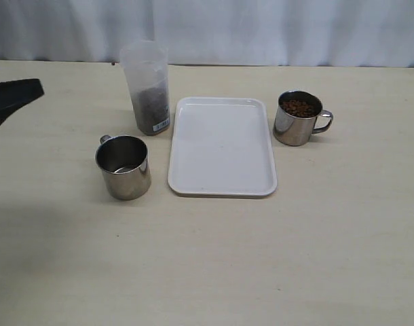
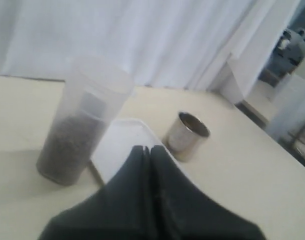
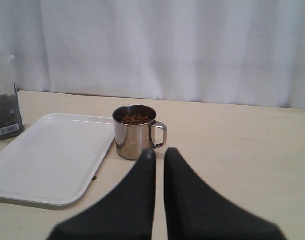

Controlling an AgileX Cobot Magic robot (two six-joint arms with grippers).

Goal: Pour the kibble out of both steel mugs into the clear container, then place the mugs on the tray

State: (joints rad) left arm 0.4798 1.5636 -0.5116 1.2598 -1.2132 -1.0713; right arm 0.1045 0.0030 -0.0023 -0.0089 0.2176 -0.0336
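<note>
Rightward, shiny mug (image 1: pixel 295 128), brown kibble (image 1: pixel 299 107)

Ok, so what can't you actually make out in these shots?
Too small to read in any view: the label on the clear container.
Cut off by the exterior view's left edge: most of the left gripper.
Outside the exterior view entirely: the right gripper.
Blurred in the left wrist view: the kibble in the filled steel mug.
</note>
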